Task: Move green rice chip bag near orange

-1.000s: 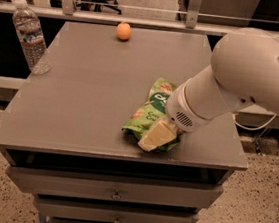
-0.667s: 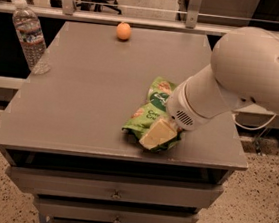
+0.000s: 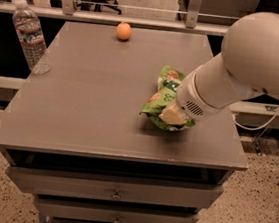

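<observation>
The green rice chip bag point(image 3: 163, 92) is a crinkly light-green pouch at the right middle of the grey table point(image 3: 90, 103). My gripper point(image 3: 173, 115) comes in from the right on a thick white arm point(image 3: 245, 70) and is shut on the bag's near end, holding it just over the tabletop with a shadow beneath it. The orange point(image 3: 123, 31) is small and round. It sits at the table's far edge, well beyond the bag and to its left.
A clear plastic water bottle point(image 3: 31, 36) stands upright at the table's far left edge. Drawers point(image 3: 115, 191) lie below the front edge. A rail and an office chair are behind the table. A cable hangs at the right.
The arm and gripper have moved slightly up and to the right, and the bag has moved with them. The orange and bottle have not moved.
</observation>
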You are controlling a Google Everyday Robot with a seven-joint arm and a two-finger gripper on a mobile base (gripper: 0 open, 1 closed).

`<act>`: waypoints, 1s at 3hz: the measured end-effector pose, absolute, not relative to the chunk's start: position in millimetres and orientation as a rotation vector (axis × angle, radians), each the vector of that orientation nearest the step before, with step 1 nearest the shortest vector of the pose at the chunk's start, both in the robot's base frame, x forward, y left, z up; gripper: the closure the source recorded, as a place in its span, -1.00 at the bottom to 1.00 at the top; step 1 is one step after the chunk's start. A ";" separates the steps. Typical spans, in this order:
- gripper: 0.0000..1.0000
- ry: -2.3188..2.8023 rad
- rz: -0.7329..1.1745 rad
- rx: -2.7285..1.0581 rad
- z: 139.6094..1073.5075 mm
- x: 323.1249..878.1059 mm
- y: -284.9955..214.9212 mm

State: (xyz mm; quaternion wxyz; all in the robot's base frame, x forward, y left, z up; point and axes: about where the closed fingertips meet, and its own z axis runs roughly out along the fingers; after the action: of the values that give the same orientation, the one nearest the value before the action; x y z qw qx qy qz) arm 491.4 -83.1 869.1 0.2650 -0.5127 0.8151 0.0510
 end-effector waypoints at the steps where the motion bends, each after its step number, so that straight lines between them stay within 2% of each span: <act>1: 1.00 2.172 -0.004 -1.337 911.6 518.2 -130.4; 2: 1.00 2.171 -0.004 -1.337 911.7 518.2 -130.4; 3: 1.00 2.112 -0.026 -1.314 912.3 545.2 -126.0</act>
State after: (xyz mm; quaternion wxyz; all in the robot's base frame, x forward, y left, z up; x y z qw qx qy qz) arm 545.2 -126.0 912.3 0.3213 -0.5002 0.8040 -0.0100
